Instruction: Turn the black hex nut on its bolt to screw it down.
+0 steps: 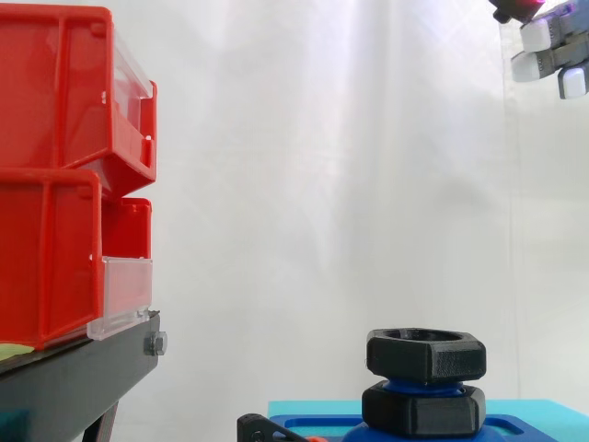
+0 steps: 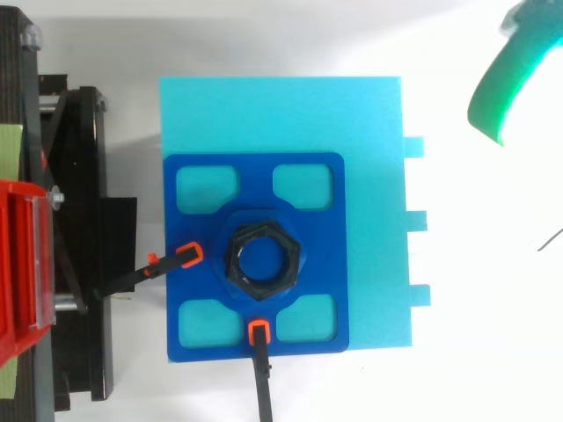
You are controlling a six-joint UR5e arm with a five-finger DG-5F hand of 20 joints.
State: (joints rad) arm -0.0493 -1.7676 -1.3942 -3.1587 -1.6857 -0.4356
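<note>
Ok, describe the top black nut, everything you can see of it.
The top nut is black, matte and six-sided, plastic by the look, with a round bore through which blue shows from above. It sits level on the upper end of the blue bolt, a strip of thread bare between it and the lower nut. It stands over the middle of the blue plate. Only the bolt touches it; the hand is high up and well apart.

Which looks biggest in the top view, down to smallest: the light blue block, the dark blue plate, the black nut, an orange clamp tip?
1. light blue block
2. dark blue plate
3. black nut
4. orange clamp tip; both tips look alike.
</note>
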